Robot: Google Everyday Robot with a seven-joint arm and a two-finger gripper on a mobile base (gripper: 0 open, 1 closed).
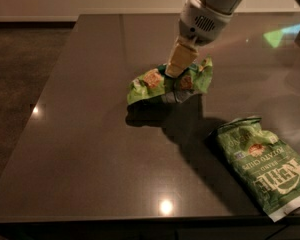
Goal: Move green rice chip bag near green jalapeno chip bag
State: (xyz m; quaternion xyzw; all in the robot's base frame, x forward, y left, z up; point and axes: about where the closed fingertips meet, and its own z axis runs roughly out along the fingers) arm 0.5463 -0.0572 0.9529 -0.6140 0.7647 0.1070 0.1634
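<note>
Nearest, at the right front corner of the dark table, the green jalapeno chip bag lies flat. Its "KETTLE" lettering reads upside down, and its white bottom edge points toward the near right corner.

Further back and to the left, around the middle of the table, is the green rice chip bag. It is crumpled and caught in the gripper, which reaches down from the upper right. The tan fingers are clenched into the bag's upper middle, so its two ends flare out to either side. A dark shadow sits below and slightly nearer than the bag, which suggests the bag is held just off the surface rather than resting on it. The white arm rises behind it toward the far right edge of the view.

The two bags are apart, with bare tabletop between them. I judge the grasp to be made and the carry to be the step in hand. The next move calls for bringing the held bag nearer and to the right, toward the far left corner of the long bag. It should then be lowered onto the bare table just beside that bag, not on top of it, before the grip is let go.
</note>
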